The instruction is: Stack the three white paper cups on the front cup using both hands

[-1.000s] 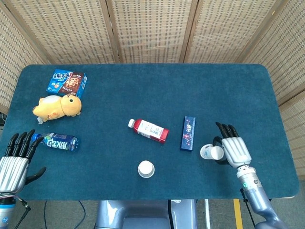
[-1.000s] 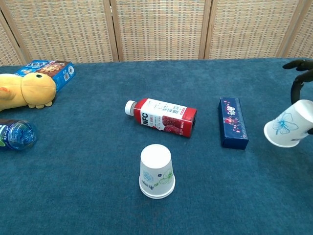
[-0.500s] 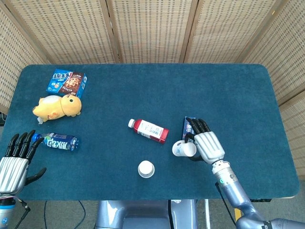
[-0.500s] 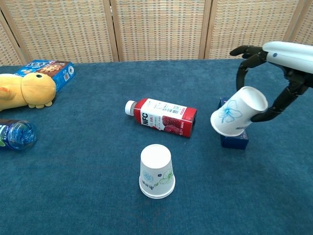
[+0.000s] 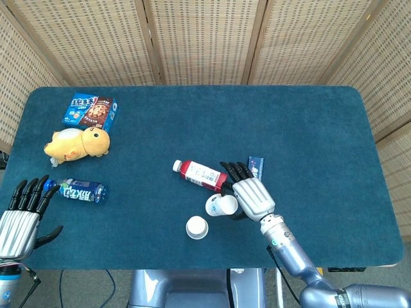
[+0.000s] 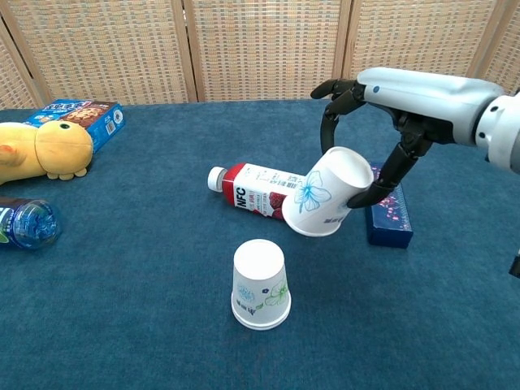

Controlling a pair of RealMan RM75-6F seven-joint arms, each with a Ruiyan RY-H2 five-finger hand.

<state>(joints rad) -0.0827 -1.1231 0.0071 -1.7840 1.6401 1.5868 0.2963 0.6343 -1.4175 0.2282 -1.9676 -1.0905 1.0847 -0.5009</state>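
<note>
**Blue-flowered cup held tilted above the front cup**

Right hand (image 6: pixel 382 122) clasped around a white paper cup with a blue flower print (image 6: pixel 325 203), fingers curled over its sides, thumb on the near side. Cup held off the table and tilted, base up toward the palm, open mouth facing down and to the left. Seen from the chest view in front of the red-and-white juice bottle (image 6: pixel 268 192), which lies on its side with the white cap to the left. From the head view, the same cup (image 5: pixel 221 205) just up and right of the front cup, apart from it.

Front cup, a white paper cup with a green print (image 6: pixel 260 284), standing upside down on the dark blue felt table (image 6: pixel 146 325), near the front edge, alone and untouched.

Left hand (image 5: pixel 19 218) raised at the table's front-left corner, fingers straight and spread, holding nothing.

Elsewhere: a dark blue rectangular box (image 6: pixel 390 219) flat just behind the right hand; a clear plastic water bottle with a blue label (image 5: pixel 76 190) lying near the left hand; a yellow plush duck (image 5: pixel 77 142) and a blue biscuit box (image 5: pixel 90 110) at the far left.
</note>
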